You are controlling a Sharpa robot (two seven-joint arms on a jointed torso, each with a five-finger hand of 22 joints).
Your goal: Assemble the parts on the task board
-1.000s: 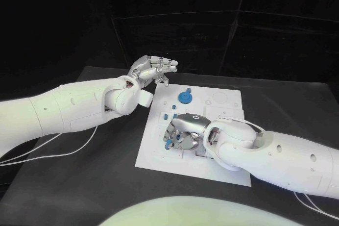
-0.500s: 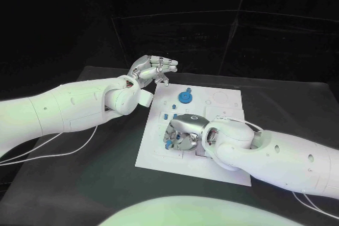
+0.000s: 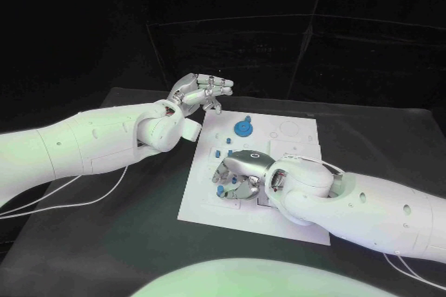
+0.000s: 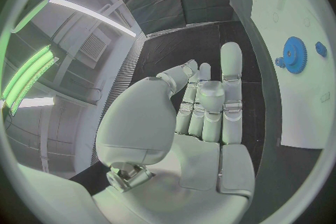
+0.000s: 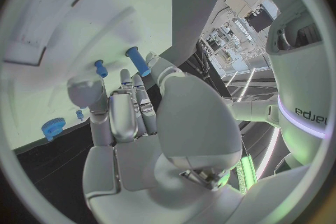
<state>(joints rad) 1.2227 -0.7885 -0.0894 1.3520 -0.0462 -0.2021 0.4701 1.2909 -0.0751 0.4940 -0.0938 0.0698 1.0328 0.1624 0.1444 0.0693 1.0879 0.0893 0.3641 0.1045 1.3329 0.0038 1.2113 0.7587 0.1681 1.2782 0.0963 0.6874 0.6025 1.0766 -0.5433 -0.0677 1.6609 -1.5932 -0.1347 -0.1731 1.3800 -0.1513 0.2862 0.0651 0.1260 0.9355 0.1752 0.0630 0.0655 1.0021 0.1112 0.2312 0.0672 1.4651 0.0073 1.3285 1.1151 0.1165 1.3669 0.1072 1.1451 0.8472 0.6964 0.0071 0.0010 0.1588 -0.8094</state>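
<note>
The flat white task board (image 3: 279,181) on the black worktop (image 3: 121,226) carries a blue toothed gear (image 3: 242,127) and small blue pegs (image 3: 216,153). The right hand (image 3: 240,174) curls over a blue peg (image 3: 221,190); whether it pinches, I cannot tell. The left hand (image 3: 200,89), curled empty, hovers beyond the board's far corner.

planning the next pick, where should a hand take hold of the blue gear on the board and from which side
Judging by its pose, grip the blue gear by its toothed rim, coming straight down from above: it seems to lie flat on the task board, so only rim and top are free.
</note>
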